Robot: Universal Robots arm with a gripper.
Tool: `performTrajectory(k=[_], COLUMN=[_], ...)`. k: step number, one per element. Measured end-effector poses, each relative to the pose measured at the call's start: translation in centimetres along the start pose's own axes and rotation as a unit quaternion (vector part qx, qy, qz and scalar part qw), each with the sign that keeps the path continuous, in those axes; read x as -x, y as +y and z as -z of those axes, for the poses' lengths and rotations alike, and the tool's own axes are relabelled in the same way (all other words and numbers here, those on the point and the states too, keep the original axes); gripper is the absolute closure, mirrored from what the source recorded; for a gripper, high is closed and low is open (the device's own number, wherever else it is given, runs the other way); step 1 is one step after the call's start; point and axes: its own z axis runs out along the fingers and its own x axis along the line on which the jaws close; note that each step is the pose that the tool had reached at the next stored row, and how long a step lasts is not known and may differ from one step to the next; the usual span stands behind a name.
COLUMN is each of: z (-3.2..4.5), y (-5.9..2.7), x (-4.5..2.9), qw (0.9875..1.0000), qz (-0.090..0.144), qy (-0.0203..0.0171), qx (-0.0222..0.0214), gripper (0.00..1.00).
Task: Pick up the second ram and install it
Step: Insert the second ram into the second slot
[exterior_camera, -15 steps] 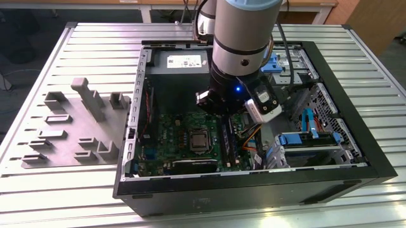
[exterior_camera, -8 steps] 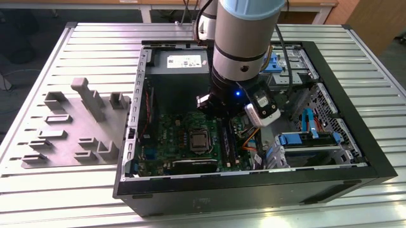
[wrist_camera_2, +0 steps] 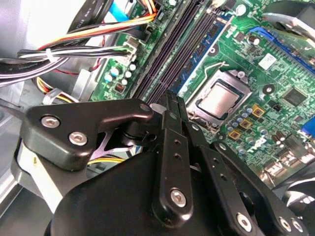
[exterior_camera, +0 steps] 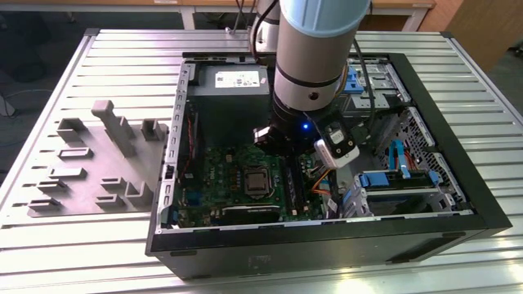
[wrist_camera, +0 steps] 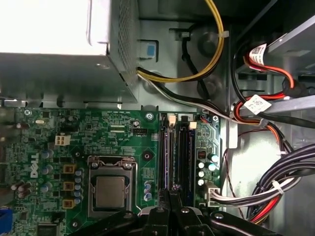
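Case [exterior_camera: 327, 239] walls hem the arm [exterior_camera: 315, 61] on all sides, open room lying above the board [exterior_camera: 212, 177]. Ram [wrist_camera_2: 197, 64] stands seated upright, one end right at the gripper [wrist_camera_2: 172, 96], fingers [wrist_camera_2: 170, 128] pressed together with nothing between; contact unclear. Cables [wrist_camera_2: 74, 49] crowd one side, CPU socket [wrist_camera_2: 219, 101] the other.

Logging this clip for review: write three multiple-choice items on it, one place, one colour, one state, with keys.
1. The black hand hangs over: A the grey plastic fixture plate; B the green motherboard's dark memory slots; C the silver power supply.
2. The plastic drive brackets are: A red; B blue; C yellow.
3. The black metal computer case is: A closed; B open-sided; C wrapped.
Keys: 1 B, both wrist views show it above the slots; 2 B, exterior view; 3 B, its inside lies exposed.
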Motion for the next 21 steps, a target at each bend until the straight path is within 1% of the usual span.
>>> performTrajectory(k=[6, 13, 17, 21], z=[-0.39, -0.65, -0.87, -0.97], y=[-0.18, -0.22, -0.22, -0.23], x=[0.02, 0.37, 0.37, 0.37], qw=[1.0, 1.0, 1.0, 1.0], qz=[-0.001, -0.001, -0.001, -0.001], qy=[-0.0001, -0.0001, -0.0001, -0.0001], qx=[0.0003, 0.0033, 0.0076, 0.0078], gripper=[0.89, 0.89, 0.89, 0.89])
